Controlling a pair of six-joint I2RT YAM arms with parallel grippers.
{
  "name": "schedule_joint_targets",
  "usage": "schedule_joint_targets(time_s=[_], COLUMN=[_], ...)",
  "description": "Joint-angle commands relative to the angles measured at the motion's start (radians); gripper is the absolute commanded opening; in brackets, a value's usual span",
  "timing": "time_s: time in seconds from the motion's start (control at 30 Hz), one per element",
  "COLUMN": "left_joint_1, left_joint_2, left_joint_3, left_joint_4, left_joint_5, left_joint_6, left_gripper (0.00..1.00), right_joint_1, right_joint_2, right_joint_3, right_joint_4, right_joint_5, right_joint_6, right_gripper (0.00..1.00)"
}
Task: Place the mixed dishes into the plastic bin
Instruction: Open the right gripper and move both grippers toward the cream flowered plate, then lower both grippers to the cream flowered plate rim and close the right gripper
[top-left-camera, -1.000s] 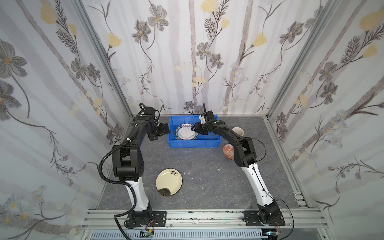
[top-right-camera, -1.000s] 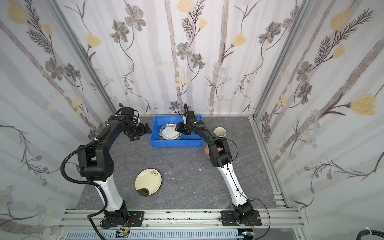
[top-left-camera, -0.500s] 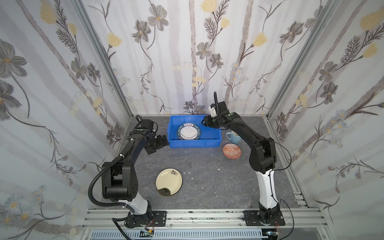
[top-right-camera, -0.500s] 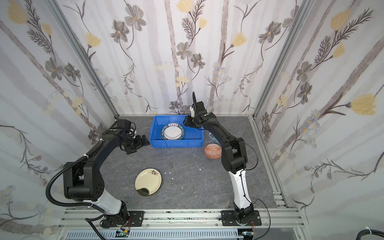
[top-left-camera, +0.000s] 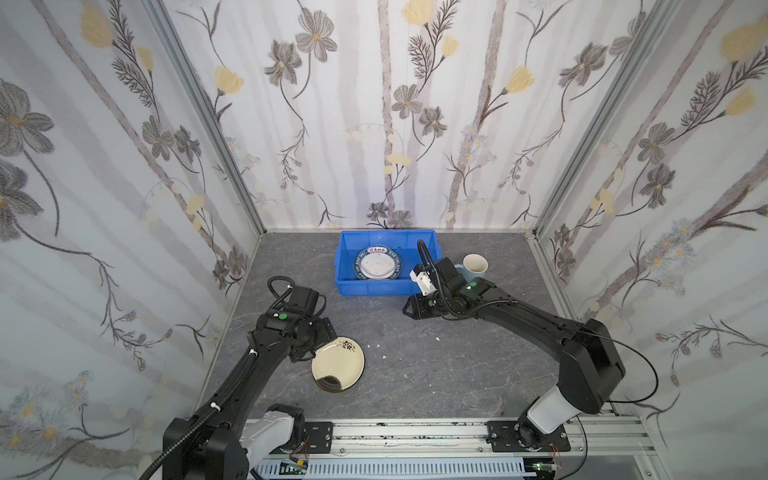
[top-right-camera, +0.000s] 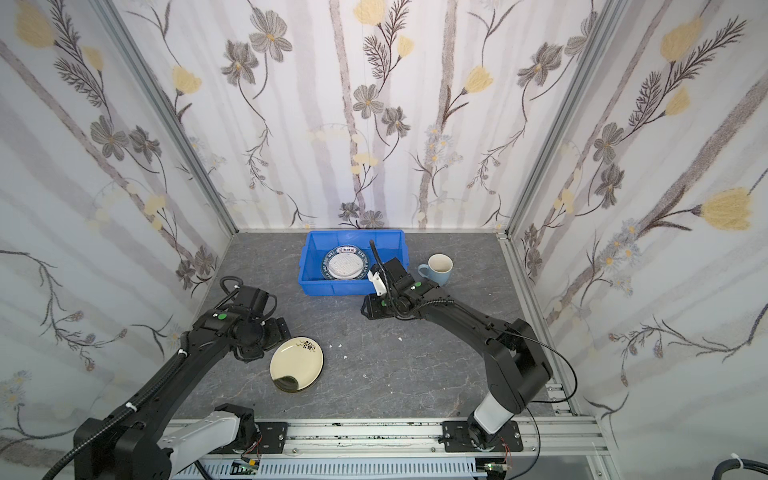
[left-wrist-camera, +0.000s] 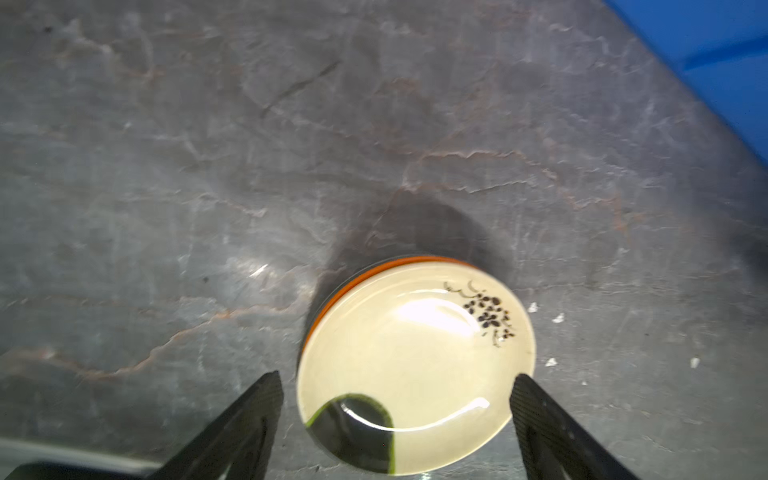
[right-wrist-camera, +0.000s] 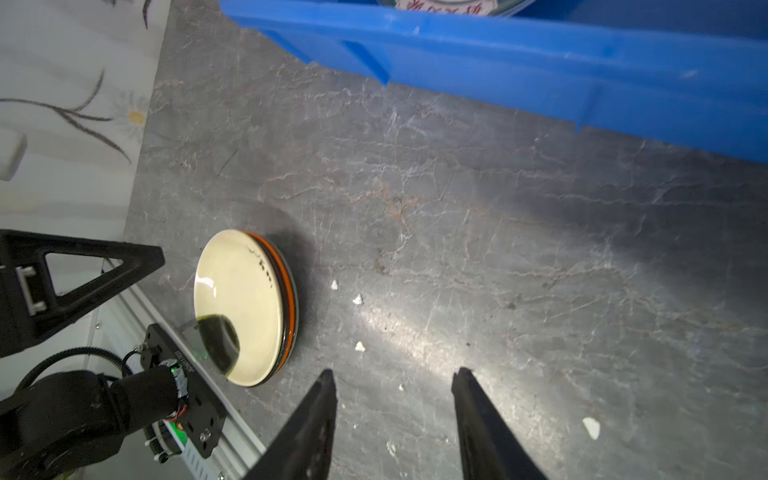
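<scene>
A cream plate with a black sprig (top-left-camera: 338, 365) (top-right-camera: 296, 365) (left-wrist-camera: 415, 361) lies on the grey table, stacked on an orange-rimmed plate (left-wrist-camera: 353, 278) (right-wrist-camera: 287, 291). My left gripper (top-left-camera: 318, 343) (left-wrist-camera: 397, 380) is open, its fingers standing either side of the cream plate's near edge. The blue plastic bin (top-left-camera: 374, 286) (top-right-camera: 332, 286) stands at the back and holds a teal patterned plate (top-left-camera: 378, 266). My right gripper (top-left-camera: 409, 309) (right-wrist-camera: 395, 374) is open and empty, over the table just in front of the bin. A pale blue mug (top-left-camera: 473, 266) (top-right-camera: 438, 268) stands right of the bin.
Small white crumbs (top-left-camera: 376, 345) lie scattered on the table between the plates and the right arm. Flowered walls close in the left, back and right sides. An aluminium rail (top-left-camera: 415, 432) with both arm bases runs along the front edge.
The left gripper has swung from beside the bin forward to the cream plate. The right gripper has left the bin and come out in front of it. Both jaws have narrowed slightly.
</scene>
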Motion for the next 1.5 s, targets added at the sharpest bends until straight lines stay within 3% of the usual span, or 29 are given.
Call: schedule_joint_targets(time_s=[0.0, 0.17, 0.4, 0.73, 1.17, 1.47], left_joint_1=[-0.034, -0.071, -0.077, -0.089, -0.187, -0.282], left_joint_2=[-0.016, -0.017, -0.130, -0.084, 0.231, 0.554], left_joint_3=[-0.031, -0.083, -0.218, -0.287, -0.136, 0.173], left_joint_4=[-0.046, -0.061, 0.010, 0.209, 0.387, 0.386], left_joint_5=[-0.059, -0.085, -0.067, 0.007, 0.055, 0.110], left_joint_6=[-0.162, -0.243, -0.343, -0.338, -0.303, -0.207], left_gripper=[0.87, 0.87, 0.86, 0.79, 0.70, 0.66], right_joint_1=[0.042, 0.078, 0.080, 0.077, 0.030, 0.014], right_joint_2=[-0.045, -0.103, -0.175, -0.199, -0.194, -0.153], right_joint_3=[-0.050, -0.116, -0.177, -0.211, -0.237, -0.236], right_joint_4=[0.092, 0.118, 0.130, 0.119, 0.112, 0.112], right_joint_5=[0.006, 0.026, 0.034, 0.046, 0.038, 0.028], right_joint_6=[0.029, 0.047, 0.055, 0.051, 0.044, 0.041], right_gripper=[0.48, 0.49, 0.50, 0.50, 0.49, 0.46])
